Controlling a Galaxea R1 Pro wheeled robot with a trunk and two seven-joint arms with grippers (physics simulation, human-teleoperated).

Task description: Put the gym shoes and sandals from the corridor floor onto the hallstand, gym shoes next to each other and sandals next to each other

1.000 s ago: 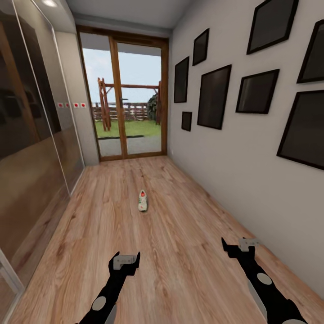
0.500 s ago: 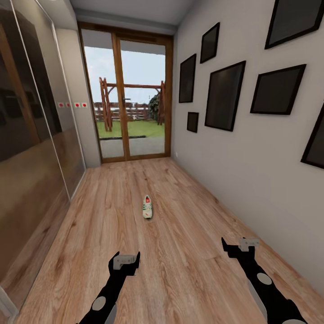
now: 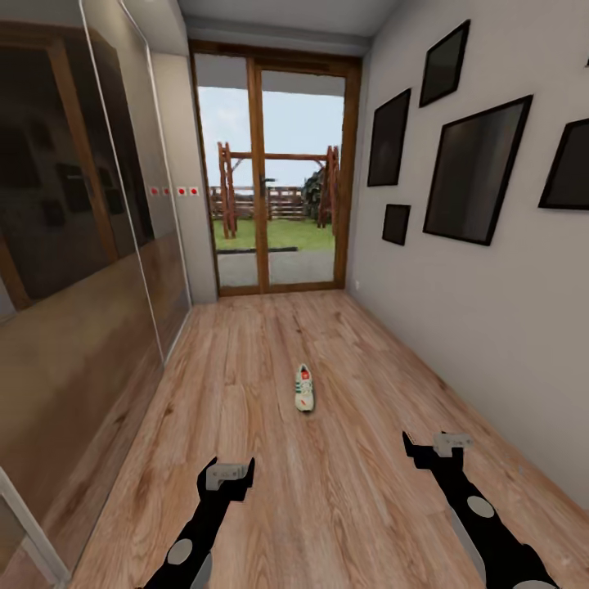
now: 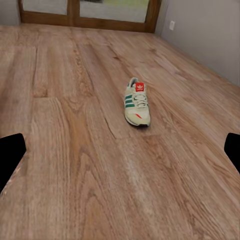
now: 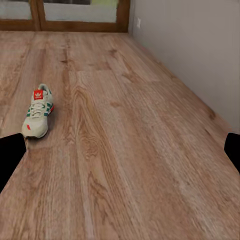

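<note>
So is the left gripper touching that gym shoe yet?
Apart. The head view shows bare corridor floor between the left gripper and the gym shoe, which lies well ahead.

My head view is bright and even. Daylight comes in through the glass door (image 3: 278, 176) at the far end, and the sky there is near white. The glossy panels (image 3: 74, 245) on my left give dim, murky reflections. The floor (image 3: 327, 491) has a soft sheen, with no hard glare. The shoe (image 3: 304, 388) casts only a thin dark edge beneath it. Straight lines lean outward toward the edges. My wrist views are softer, the wood grain slightly smeared, and my fingertips (image 4: 10, 155) are flat black shapes.
</note>
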